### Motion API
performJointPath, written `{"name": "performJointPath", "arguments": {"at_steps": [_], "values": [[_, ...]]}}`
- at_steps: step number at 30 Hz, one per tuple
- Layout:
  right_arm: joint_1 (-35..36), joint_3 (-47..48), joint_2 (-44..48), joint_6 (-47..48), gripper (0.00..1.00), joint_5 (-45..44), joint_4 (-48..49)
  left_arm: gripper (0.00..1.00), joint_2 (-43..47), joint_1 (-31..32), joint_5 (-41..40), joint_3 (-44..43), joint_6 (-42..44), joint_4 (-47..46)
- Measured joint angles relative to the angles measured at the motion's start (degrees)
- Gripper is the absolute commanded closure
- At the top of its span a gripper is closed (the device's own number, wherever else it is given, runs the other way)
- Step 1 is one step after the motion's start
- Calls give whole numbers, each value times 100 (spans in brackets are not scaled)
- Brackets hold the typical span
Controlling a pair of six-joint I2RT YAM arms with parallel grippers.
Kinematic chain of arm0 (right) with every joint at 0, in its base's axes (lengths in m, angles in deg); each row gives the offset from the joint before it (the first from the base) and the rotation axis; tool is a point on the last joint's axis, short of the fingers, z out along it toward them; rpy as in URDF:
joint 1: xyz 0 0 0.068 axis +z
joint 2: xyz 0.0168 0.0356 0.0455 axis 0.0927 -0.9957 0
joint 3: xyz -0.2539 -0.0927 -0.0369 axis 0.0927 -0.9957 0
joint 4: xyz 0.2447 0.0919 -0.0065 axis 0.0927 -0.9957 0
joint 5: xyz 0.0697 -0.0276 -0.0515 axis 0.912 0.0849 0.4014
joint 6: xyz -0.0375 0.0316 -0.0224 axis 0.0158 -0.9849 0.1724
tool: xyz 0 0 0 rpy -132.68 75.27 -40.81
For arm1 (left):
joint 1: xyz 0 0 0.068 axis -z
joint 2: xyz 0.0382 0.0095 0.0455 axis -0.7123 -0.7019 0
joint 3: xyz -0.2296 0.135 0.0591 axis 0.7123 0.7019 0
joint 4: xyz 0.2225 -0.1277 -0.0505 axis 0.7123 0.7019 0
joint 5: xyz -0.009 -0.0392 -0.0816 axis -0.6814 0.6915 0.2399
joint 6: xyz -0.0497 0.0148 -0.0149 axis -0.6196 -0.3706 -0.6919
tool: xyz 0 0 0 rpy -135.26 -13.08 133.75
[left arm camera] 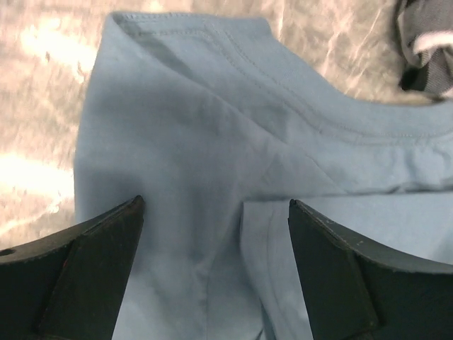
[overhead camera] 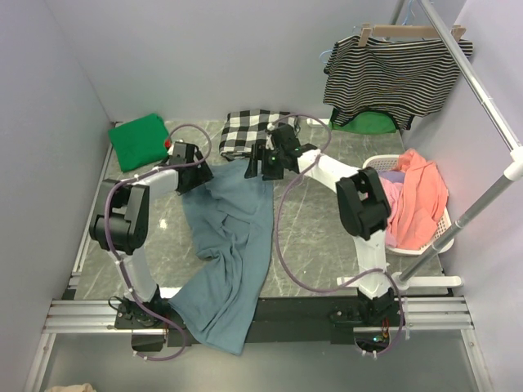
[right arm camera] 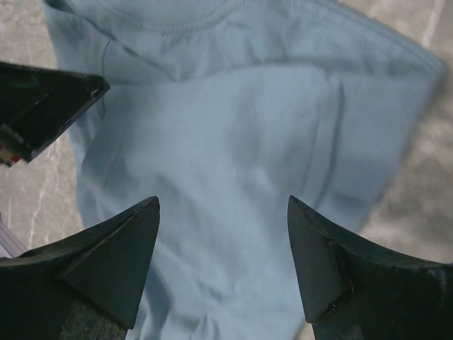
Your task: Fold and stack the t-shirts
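A large slate-blue t-shirt (overhead camera: 233,237) lies crumpled down the middle of the table, and its lower part hangs over the near edge. My left gripper (overhead camera: 202,173) hovers at the shirt's far left corner. In the left wrist view its jaws (left arm camera: 216,205) stand open over the collar seam (left arm camera: 311,120), holding nothing. My right gripper (overhead camera: 260,169) is at the shirt's far right corner and is also open (right arm camera: 223,202) above the blue cloth (right arm camera: 241,142). A folded bright green t-shirt (overhead camera: 139,140) rests at the far left.
A black-and-white checked cloth (overhead camera: 249,131) lies just behind the grippers. A striped top (overhead camera: 392,73) hangs from a rail (overhead camera: 482,98) at the far right, with green cloth (overhead camera: 368,124) below it. A white basket (overhead camera: 441,233) of pink and orange clothes stands on the right.
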Motion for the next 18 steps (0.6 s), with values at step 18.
{"name": "performJointPath", "arguments": {"at_steps": [18], "values": [[-553, 1097, -981, -616, 19, -1263, -693, 14, -2253, -7, 1593, -2868, 267, -417]]}}
